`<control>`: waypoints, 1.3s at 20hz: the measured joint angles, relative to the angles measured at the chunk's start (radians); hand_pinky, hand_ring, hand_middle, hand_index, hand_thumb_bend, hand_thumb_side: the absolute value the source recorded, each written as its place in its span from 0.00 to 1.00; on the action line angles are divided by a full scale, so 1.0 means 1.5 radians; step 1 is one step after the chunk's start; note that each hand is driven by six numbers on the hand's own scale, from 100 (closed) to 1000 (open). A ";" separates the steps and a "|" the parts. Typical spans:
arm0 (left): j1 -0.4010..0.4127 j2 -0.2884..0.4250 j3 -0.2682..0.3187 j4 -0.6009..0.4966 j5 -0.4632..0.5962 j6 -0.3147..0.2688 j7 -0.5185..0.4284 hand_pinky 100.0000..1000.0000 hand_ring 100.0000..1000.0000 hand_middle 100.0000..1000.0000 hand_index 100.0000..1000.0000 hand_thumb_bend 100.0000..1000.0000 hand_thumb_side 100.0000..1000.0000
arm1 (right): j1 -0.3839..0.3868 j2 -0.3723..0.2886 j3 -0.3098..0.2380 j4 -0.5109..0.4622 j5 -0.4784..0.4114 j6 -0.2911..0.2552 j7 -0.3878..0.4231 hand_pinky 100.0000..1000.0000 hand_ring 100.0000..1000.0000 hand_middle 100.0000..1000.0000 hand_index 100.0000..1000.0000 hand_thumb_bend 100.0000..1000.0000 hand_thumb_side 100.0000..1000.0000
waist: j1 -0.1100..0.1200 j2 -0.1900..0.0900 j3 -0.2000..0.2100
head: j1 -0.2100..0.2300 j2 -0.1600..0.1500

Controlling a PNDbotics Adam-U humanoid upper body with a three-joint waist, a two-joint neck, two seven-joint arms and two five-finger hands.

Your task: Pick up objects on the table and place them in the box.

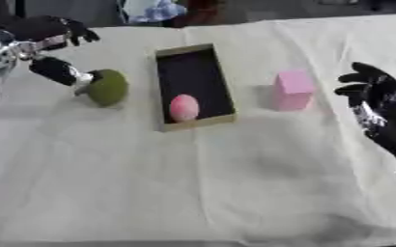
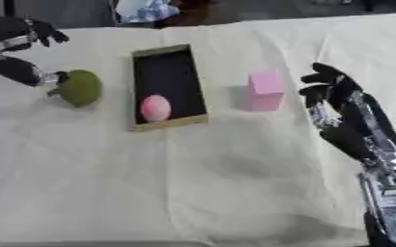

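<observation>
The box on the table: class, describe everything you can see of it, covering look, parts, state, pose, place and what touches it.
The box is a shallow, open rectangular tray with thin tan walls, cardboard or wood by the look, and a black inside. It lies flat on the cream cloth, long side running away from the robot, slightly askew. A pink egg-shaped thing rests inside at its near end. Outside it, apart from its walls, a green round thing lies to its left and a pink block to its right. Neither hand touches it.
</observation>
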State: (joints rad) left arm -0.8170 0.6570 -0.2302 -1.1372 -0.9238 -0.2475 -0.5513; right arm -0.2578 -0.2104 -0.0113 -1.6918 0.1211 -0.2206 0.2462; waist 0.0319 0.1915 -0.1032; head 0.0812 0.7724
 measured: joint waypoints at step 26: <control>-0.076 -0.085 0.013 0.094 -0.148 -0.022 0.115 0.62 0.48 0.51 0.71 0.20 0.20 | 0.003 0.000 0.000 0.002 0.000 0.000 0.000 0.82 0.69 0.72 0.90 0.00 0.47 | 0.000 -0.001 0.003 | -0.008 0.000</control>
State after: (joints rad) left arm -0.9311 0.5288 -0.2105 -0.9958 -1.1456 -0.2809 -0.3782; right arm -0.2540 -0.2104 -0.0115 -1.6891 0.1211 -0.2203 0.2461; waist 0.0319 0.1905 -0.0992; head 0.0690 0.7724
